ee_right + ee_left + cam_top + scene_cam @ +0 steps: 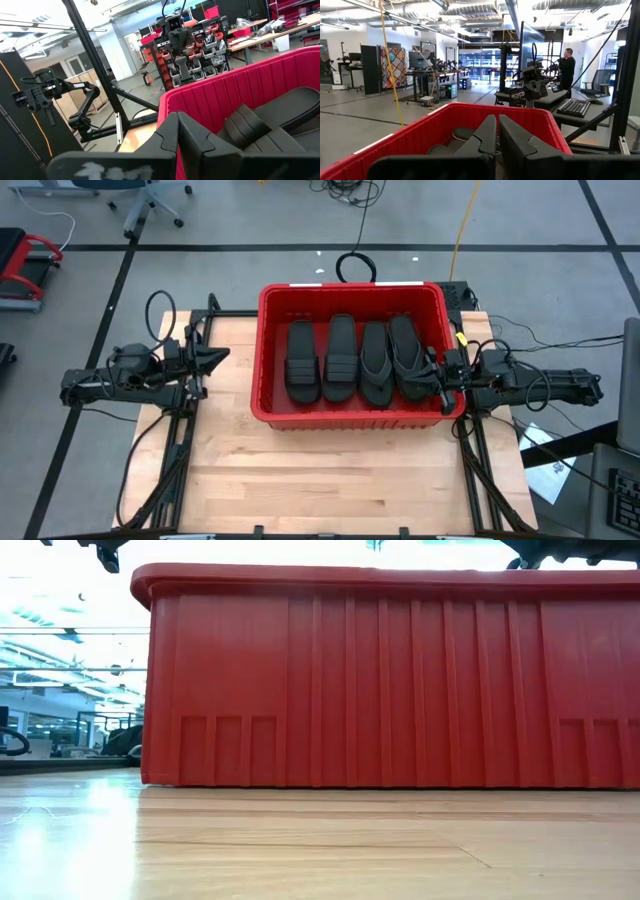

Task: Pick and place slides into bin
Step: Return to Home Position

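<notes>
The red bin (350,288) stands on the wooden table's far half, and its wall fills the low view (400,680). Several black slides lie side by side in it: two with wide straps (303,360) (340,358) and two thong flip-flops (375,362) (406,355). My left gripper (222,358) (497,120) hovers shut to the left of the bin, pointing at it. My right gripper (432,375) (175,116) hovers shut over the bin's right rim, above the slides (260,125). Neither holds anything.
Bare wooden tabletop (330,470) stretches between the bin and the near edge. Black frame rails (180,450) (480,460) run along both sides of the table. Cables (355,265) lie on the floor beyond the far edge. A person (566,65) stands far off in the room.
</notes>
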